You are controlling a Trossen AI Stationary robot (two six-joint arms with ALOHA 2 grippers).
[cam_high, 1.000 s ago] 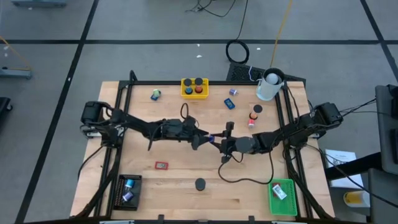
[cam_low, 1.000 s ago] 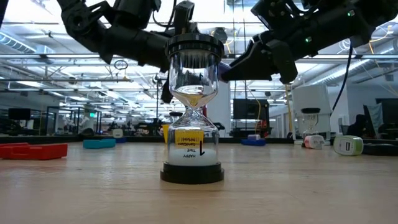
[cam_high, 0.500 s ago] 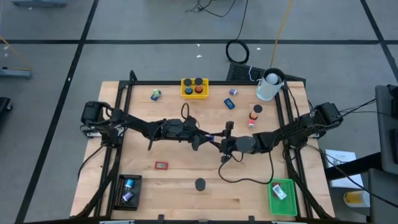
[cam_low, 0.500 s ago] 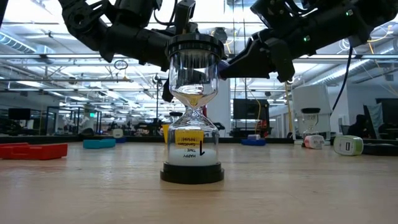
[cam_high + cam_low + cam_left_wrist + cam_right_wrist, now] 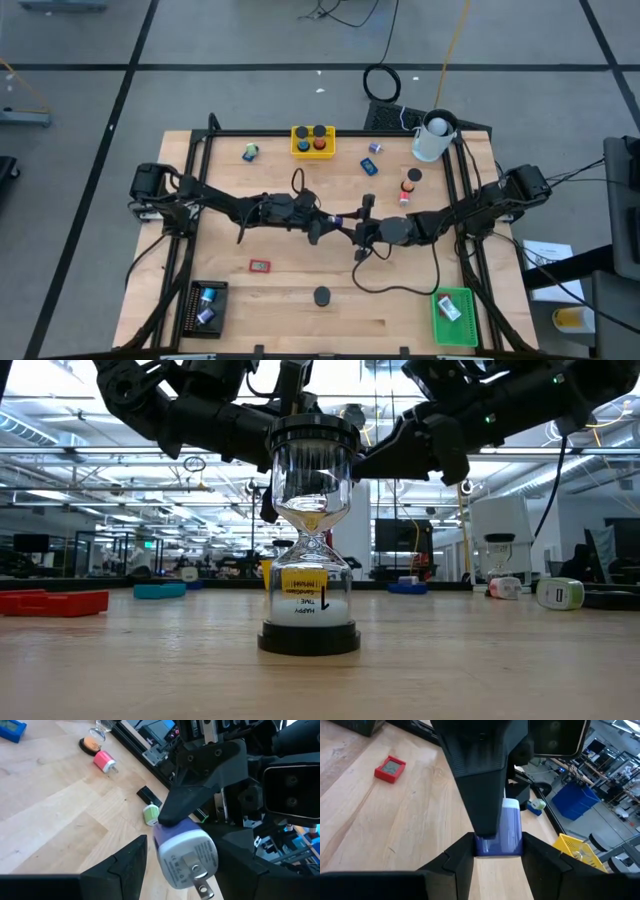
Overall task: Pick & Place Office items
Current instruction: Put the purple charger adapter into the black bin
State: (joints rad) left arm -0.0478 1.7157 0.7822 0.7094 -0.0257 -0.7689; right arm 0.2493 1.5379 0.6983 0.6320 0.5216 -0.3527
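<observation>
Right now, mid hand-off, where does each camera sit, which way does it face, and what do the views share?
High: overhead, straight down on the wooden table; both arms meet mid-table.
Low: at tabletop height, level into the room; hourglass up front, arms above.
Left wrist: on the left arm, looking past its fingers at the purple charger plug pinched by the right gripper.
Right wrist: on the right arm, looking past its fingers at the same plug and the left gripper.
Shared: both wrist views show the plug.
</observation>
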